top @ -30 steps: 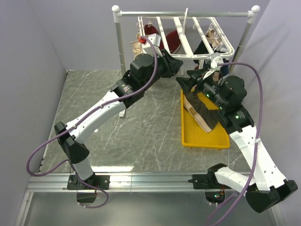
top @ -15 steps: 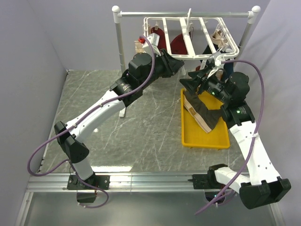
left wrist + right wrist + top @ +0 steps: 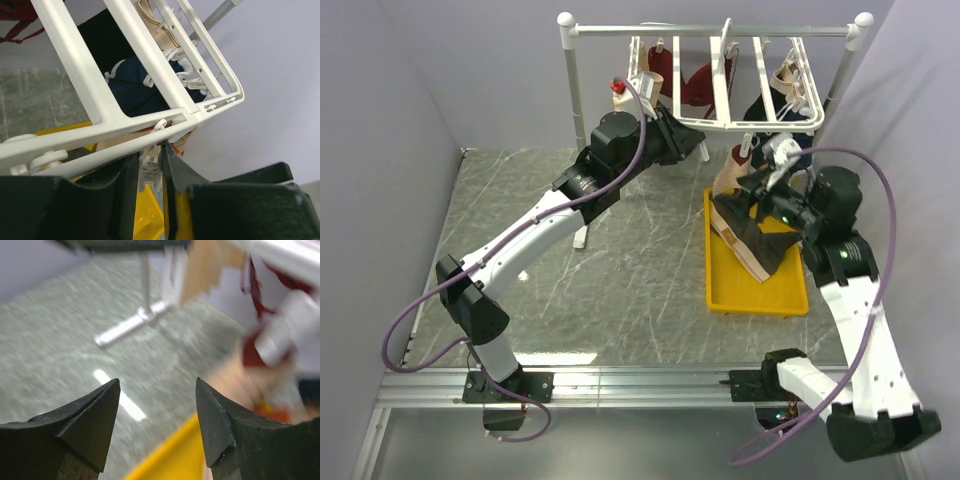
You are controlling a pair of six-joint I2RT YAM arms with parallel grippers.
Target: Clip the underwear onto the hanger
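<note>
Clipping step: left gripper (image 3: 152, 172) pinches a clip, right gripper (image 3: 157, 383) is empty.

The left jaws are closed on a small white clip (image 3: 151, 161) dangling from the front rail of the hanger (image 3: 722, 80). The right jaws are spread wide with nothing between them, and that view is blurred. The underwear (image 3: 755, 235) drapes over the yellow tray (image 3: 760, 297), its upper end reaching toward the hanger's front rail. The clip is still free of the fabric. The bite is not being made yet. Next: the right gripper needs to regrasp the beige band edge and feed it into the clip.
</note>
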